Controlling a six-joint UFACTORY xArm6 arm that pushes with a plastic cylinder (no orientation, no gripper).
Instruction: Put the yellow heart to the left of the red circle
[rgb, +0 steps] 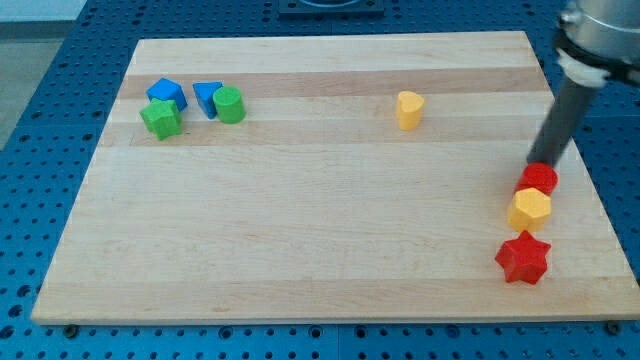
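Eight blocks (409, 109) on board (300, 250).

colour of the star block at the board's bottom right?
Red: the star sits just below the yellow hexagon, clearest in the camera view, the only one.

On the pale wooden worktop (320, 250), the yellow heart (408, 109) sits alone in the upper middle, well apart from everything else. At the view's right edge three blocks form a short column: the red circle (539, 179) on top, a yellow hexagon (529, 209) just beneath it and seemingly touching, then a red star (523, 258) lowest. My tip (541, 162) comes down from the upper right and ends at the red circle's top edge (contact looks likely, though the rod hides the exact meeting point). In the upper left, a blue block (166, 93), a green block (160, 118), a blue triangle (207, 97) and a green cylinder (229, 104) cluster together.
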